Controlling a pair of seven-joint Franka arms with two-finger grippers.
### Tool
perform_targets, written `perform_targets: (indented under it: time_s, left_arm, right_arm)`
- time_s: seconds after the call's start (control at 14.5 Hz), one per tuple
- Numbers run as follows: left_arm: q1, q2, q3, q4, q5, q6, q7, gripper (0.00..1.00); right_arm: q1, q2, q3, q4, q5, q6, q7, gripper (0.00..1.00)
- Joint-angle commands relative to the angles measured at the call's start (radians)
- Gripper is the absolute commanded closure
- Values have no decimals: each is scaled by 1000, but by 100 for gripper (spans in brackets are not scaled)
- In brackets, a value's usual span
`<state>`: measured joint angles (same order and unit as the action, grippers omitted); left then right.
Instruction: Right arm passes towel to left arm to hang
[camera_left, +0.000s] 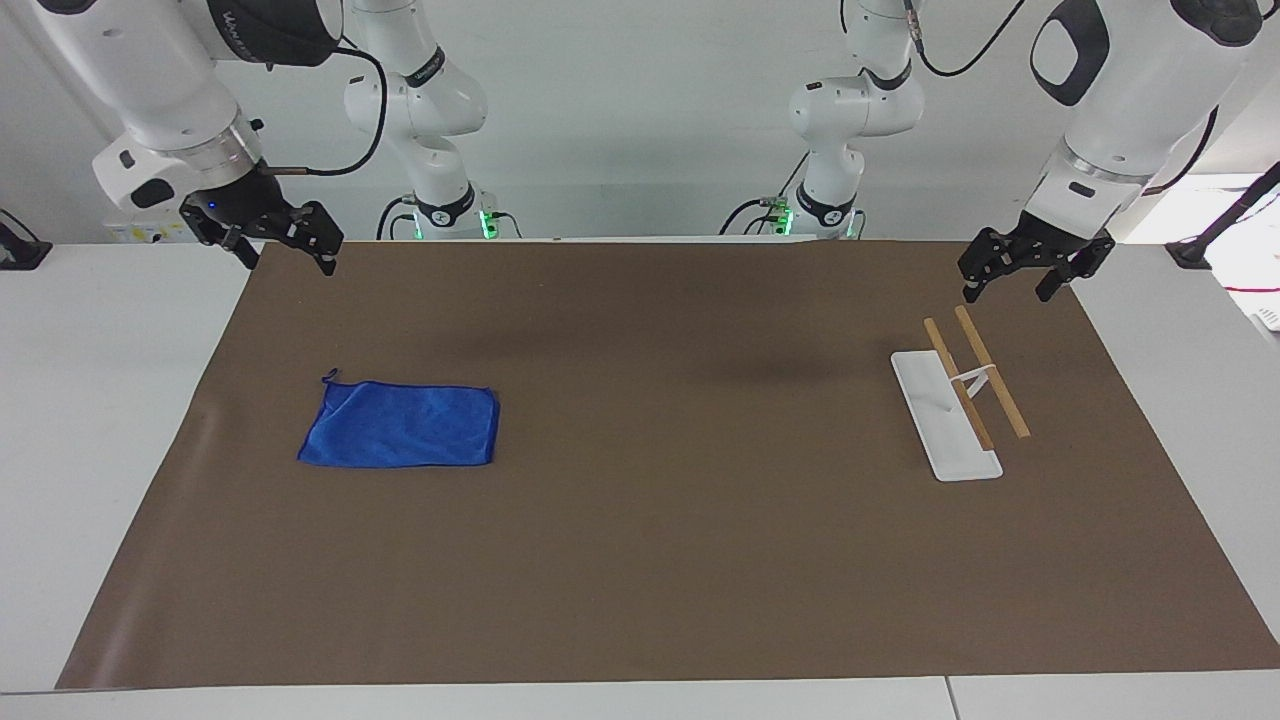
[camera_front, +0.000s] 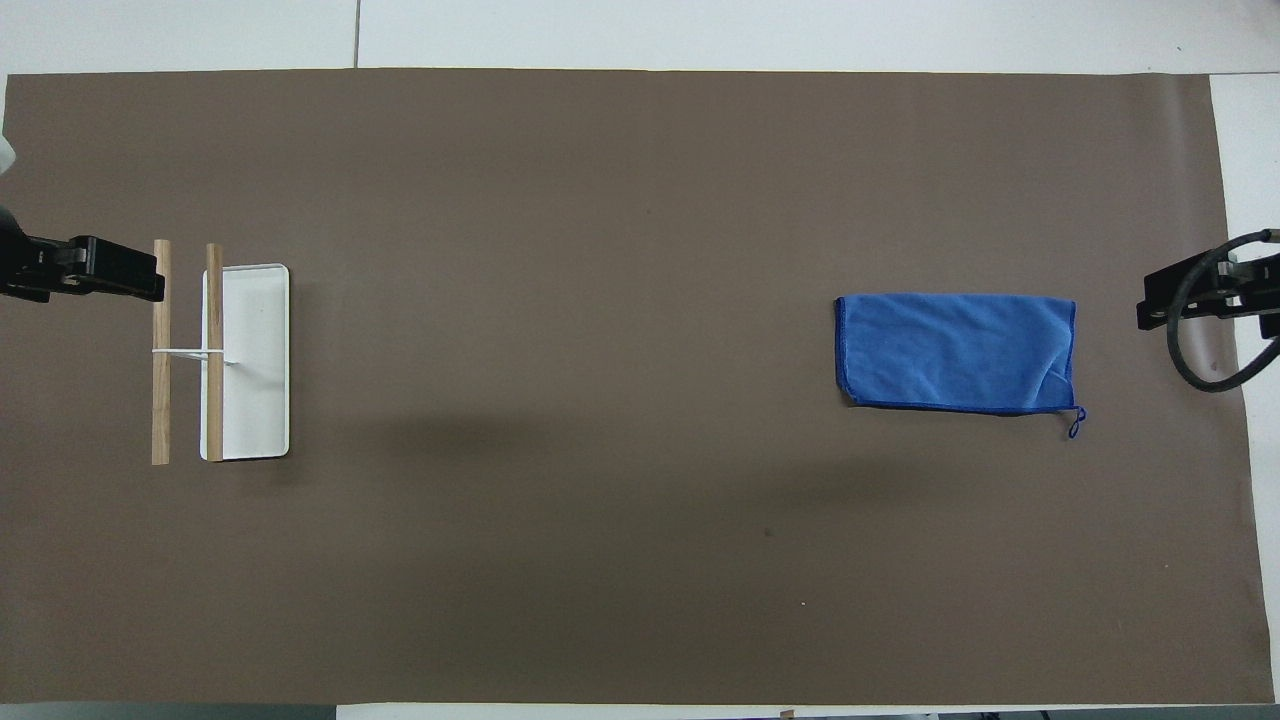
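The blue towel (camera_left: 400, 424) lies flat on the brown mat toward the right arm's end, its small loop (camera_left: 328, 377) at the corner nearest the robots. It also shows in the overhead view (camera_front: 957, 351). My right gripper (camera_left: 288, 262) is open and empty, raised over the mat's corner, apart from the towel. Its tip shows in the overhead view (camera_front: 1175, 300). My left gripper (camera_left: 1007, 292) is open and empty, raised over the mat's edge just beside the rack's wooden rods (camera_left: 990, 372). Its tip shows in the overhead view (camera_front: 100, 270).
A rack with a white tray base (camera_left: 945, 440) and two wooden rods stands toward the left arm's end; it also shows in the overhead view (camera_front: 255, 400). The brown mat (camera_left: 680, 540) covers the table. The bases of my two arms stand at the robots' side.
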<state>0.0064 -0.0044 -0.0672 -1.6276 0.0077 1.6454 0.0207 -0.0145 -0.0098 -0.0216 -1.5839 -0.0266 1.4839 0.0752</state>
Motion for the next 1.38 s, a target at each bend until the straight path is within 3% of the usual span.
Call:
perform_targets:
  time_s: [0.0,0.21,0.34,0.48,0.69,0.96,1.31]
  left_arm:
    - [0,-23,4,-20,6,-4,15,0]
    - [0,-23,4,-20,6,-4,15,0]
    - [0,-22,4,-20,6,-4,15,0]
    - [0,-22,4,-20,6,-4,15,0]
    - [0,-22,4,-20,6,-4,15,0]
    - [0,-23,4,-20,6,-4,15,0]
    - [0,-22,4,-20,6,-4,15,0]
  right_arm:
    - [2,-71,5,-132,1,94,7,0]
    - [-12,-97,5,-212,-1,168,21,0]
    - [-10,-165,5,-388,-1,341,18,0]
    - [-4,-180,5,-531,1,491,17,0]
    - [-7,-99,5,-582,1,593,5,0]
    - [-33,9,6,-703,5,909,-43,0]
    - [-56,106,6,-734,10,1044,-115,0]
